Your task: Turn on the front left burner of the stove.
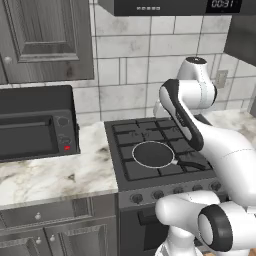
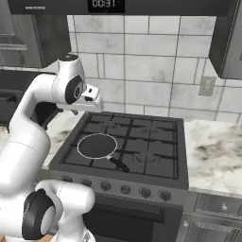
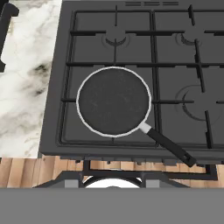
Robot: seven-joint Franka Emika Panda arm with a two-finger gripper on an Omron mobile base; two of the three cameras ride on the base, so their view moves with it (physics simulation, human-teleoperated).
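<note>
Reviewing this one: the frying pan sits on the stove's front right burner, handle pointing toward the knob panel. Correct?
Not quite. The frying pan sits on the front left burner of the stove, as the hand view shows. Its handle does angle toward the knob panel.

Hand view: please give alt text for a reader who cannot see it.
Looking down on the stove, a round black frying pan with a pale rim sits on the front left burner, its handle pointing to the lower right. Marbled countertop lies left of the stove.
</note>
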